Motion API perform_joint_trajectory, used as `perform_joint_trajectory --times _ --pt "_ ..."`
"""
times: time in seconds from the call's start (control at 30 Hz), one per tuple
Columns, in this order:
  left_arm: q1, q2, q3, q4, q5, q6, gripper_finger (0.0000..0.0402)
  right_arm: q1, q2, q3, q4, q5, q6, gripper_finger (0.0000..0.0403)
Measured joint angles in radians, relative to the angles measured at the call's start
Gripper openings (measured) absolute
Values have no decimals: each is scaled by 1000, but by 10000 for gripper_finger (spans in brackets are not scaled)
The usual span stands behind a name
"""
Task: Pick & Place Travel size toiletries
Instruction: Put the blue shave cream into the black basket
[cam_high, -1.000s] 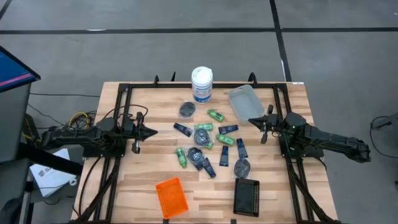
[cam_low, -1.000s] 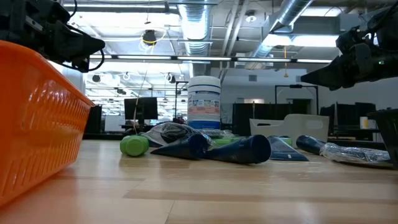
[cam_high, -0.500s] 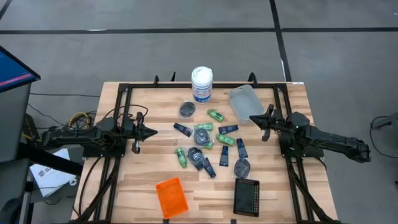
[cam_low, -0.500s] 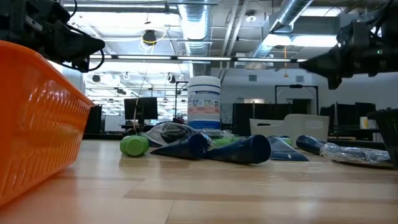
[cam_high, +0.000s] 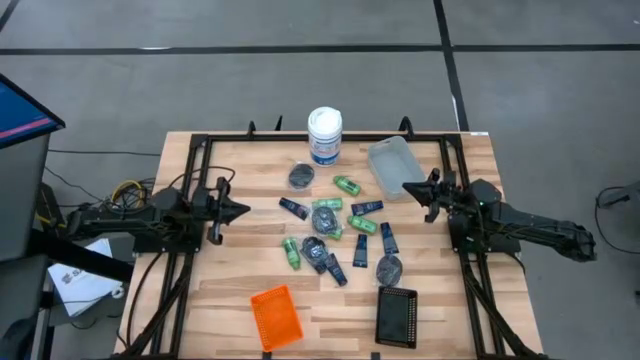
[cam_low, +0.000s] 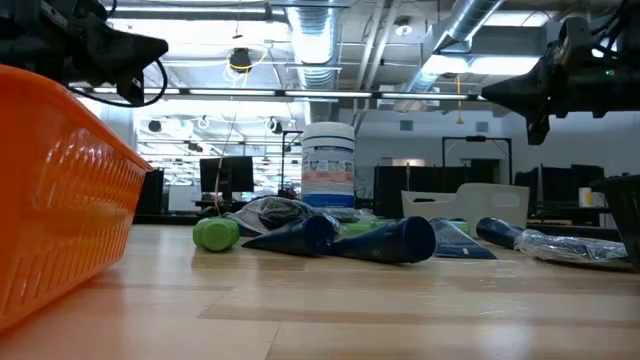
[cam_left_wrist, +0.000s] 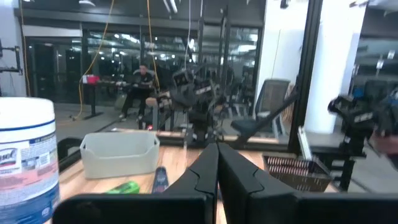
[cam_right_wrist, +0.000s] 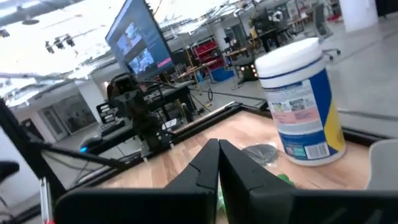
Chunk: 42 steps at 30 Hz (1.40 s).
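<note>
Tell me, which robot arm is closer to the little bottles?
Probably the right. The right gripper hangs just beside the toiletries, near a green bottle. The left gripper waits farther off.

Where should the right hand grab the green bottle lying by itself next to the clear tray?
Take the green bottle across the middle of its body, coming straight down from above. It lies flat on the table, apart from the central pile, with bare wood on both long sides for the fingers. The right hand, fingers together, is the nearer one, beyond the clear tray.
</note>
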Motion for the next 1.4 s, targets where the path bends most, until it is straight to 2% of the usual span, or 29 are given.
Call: perform_joint_trajectory --times 0.13,0.3,0.47,0.57,0.83,1.13,1.27,1.4 --pt "0 0 0 24 0 -3 1 -2 0 1 -40 3 2 40" --pt "0 0 0 26 0 -2 1 -3 18 28 -95 3 -66 119" --pt "0 0 0 42 0 5 1 -6 91 183 -330 4 -78 205" --pt "0 0 0 43 0 4 1 -5 174 289 -479 28 -70 234" --pt "0 0 0 50 0 4 1 0 571 502 -677 75 16 223" --pt "0 0 0 58 0 4 1 107 1047 722 -945 76 147 218" --pt "0 0 0 63 0 4 1 184 1193 821 -1075 121 248 214" --pt "0 0 0 64 0 4 1 262 1281 893 -1137 137 311 205"
